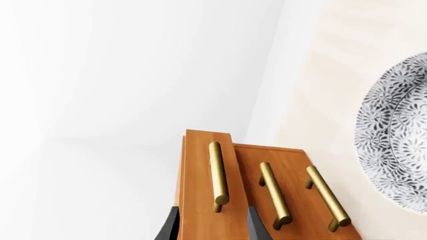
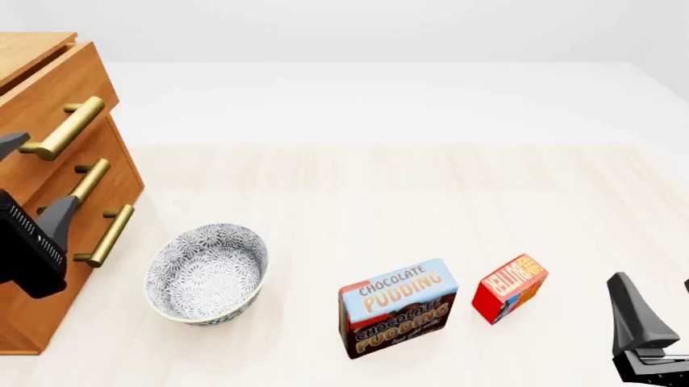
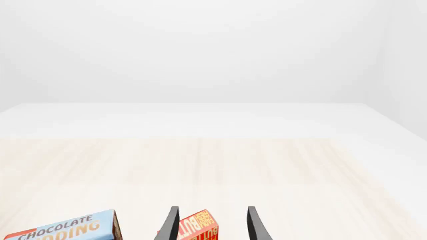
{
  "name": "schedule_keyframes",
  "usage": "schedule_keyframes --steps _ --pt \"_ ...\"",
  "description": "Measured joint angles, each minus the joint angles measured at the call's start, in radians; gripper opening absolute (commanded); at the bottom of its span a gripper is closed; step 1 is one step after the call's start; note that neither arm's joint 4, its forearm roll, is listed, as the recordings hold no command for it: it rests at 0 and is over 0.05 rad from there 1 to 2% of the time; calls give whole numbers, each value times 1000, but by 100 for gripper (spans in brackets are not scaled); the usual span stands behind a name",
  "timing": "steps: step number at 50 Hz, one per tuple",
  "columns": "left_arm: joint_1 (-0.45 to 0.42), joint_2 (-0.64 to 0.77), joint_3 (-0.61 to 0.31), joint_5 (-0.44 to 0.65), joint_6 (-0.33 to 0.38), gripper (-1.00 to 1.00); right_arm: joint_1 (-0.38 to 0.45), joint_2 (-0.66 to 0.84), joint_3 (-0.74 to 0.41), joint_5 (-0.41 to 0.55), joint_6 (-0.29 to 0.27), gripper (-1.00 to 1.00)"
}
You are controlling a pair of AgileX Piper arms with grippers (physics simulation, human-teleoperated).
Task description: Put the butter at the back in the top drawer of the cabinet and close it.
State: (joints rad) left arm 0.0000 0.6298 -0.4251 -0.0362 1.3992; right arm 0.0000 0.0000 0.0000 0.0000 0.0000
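left arm's black two-finger gripper (image 2: pixel 27 181) up at the left edge, jaws spread wide, right arm's black two-finger gripper (image 3: pixel 212 225) low at the right, jaws parted too, nothing gripped

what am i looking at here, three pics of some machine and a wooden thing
It is a simulated two-armed robot at a table. The front view looks over the arms; the other two come from cameras behind each pincer.

The left pincer is open, its dark fingers on either side of the top drawer front of the cabinet. That drawer sticks out past the two below it.

The right pincer is open too, with the butter in front of its fingers, not gripped.

Also on the table: a patterned bowl by the cabinet and a pudding box left of the butter. Nothing is held.
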Motion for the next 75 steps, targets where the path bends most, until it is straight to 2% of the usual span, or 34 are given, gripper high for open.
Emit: schedule_keyframes --steps 34,75 --pt "21 57 -11 -40 -8 100 0 0 0 0 0 100" --pt "67 169 2 -165 0 100 0 0 0 0 0 100"
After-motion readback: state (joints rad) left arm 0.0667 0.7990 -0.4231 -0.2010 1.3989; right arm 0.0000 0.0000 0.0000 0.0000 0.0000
